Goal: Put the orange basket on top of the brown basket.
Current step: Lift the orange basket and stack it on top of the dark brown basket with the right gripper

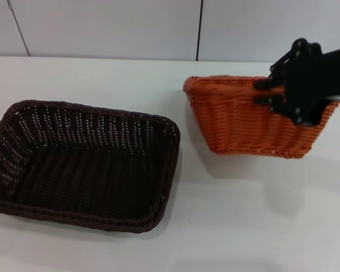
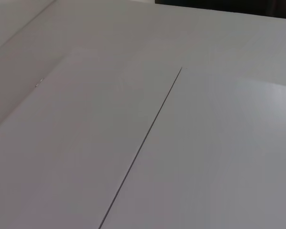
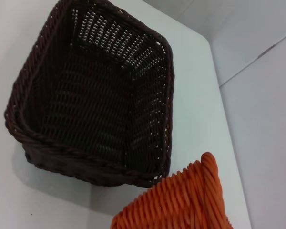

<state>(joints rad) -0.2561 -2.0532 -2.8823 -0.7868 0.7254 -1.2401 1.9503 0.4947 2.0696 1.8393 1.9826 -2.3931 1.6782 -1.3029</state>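
The orange basket (image 1: 238, 122) hangs tilted above the right half of the table, its underside turned toward me and a shadow under it. My right gripper (image 1: 262, 92) is shut on its braided rim near the upper right, one finger on each side of the wall. A corner of the orange basket (image 3: 181, 200) shows in the right wrist view. The brown basket (image 1: 102, 127) rests flat and empty on the table's left half, a gap away from the orange one. It also fills the right wrist view, where the brown basket (image 3: 86, 155) lies beyond the orange corner. My left gripper is out of view.
The white table (image 1: 243, 215) carries only the brown basket. A pale panelled wall (image 1: 102, 28) runs along its back edge. In the left wrist view only a white surface (image 2: 205, 143) with a thin seam shows.
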